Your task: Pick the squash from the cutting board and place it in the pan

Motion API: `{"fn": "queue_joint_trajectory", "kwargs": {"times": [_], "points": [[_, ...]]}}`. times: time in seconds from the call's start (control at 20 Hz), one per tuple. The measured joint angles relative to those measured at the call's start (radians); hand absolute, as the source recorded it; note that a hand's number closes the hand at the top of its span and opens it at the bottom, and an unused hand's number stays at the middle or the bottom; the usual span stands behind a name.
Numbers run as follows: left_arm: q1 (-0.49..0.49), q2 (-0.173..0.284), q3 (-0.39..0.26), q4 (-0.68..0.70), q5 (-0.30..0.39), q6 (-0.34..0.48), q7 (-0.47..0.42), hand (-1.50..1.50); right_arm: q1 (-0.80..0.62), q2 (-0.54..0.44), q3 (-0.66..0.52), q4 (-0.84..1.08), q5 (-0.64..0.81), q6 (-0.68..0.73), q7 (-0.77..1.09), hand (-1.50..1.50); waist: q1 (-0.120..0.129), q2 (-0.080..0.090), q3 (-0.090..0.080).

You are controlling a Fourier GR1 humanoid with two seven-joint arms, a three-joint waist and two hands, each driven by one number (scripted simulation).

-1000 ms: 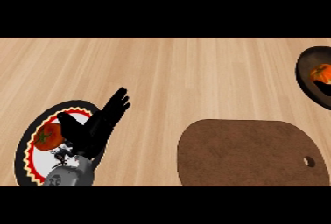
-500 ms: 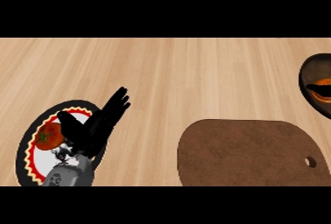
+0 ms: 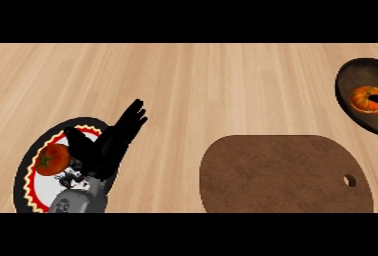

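Note:
The orange squash [image 3: 363, 98] lies inside the dark pan [image 3: 345, 82], which is cut off by the view's right edge. The brown cutting board [image 3: 280, 172] at lower right has nothing on it; a small hole is near its right end. My left hand [image 3: 103, 150] rests open at lower left, fingers straight and pointing up and to the right, holding nothing. Only a dark fingertip of my right hand shows, over the squash.
Under my left hand lies a round plate [image 3: 26, 167] with a black rim and a red and yellow border. A red tomato [image 3: 53, 160] sits on it. Bare wooden counter [image 3: 184, 80] spans the far side and the middle.
The squash and pan sit slightly further left in the view than a second ago. My left hand and the cutting board have not moved.

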Motion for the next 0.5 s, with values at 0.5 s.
{"fn": "queue_joint_trajectory", "kwargs": {"times": [0.5], "points": [[0.025,0.009,0.013,-0.002,0.002,-0.005,-0.014,0.00,0.129,-0.110,-0.024,0.026,-0.035,0.367,-0.110,-1.50,-0.018,-0.006,0.001]]}}
